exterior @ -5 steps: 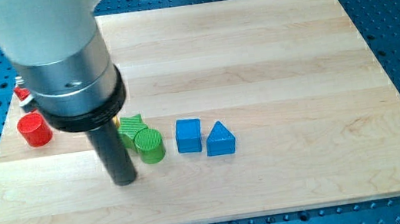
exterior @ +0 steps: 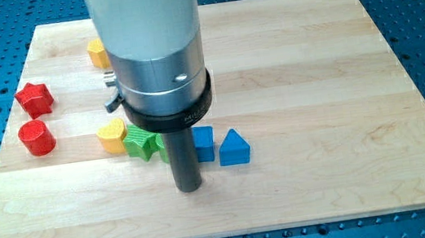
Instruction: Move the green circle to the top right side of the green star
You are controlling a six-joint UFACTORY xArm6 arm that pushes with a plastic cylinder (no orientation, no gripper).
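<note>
The green star (exterior: 141,143) lies left of centre on the wooden board (exterior: 314,81). The green circle (exterior: 163,148) sits right against the star's right side; only a thin green sliver shows, the rest is hidden behind my rod. My tip (exterior: 189,189) rests on the board just below the green circle and the blue cube (exterior: 204,143), a little toward the view's bottom.
A blue triangle (exterior: 233,147) stands right of the blue cube. A yellow block (exterior: 112,136) touches the star's left side. A red star (exterior: 35,99) and a red cylinder (exterior: 35,136) sit at the left edge. Another yellow block (exterior: 97,52) lies near the top left.
My rod has moved to the view's right, from below-left of the green circle to in front of it, now covering most of it. The left-side blocks are now uncovered.
</note>
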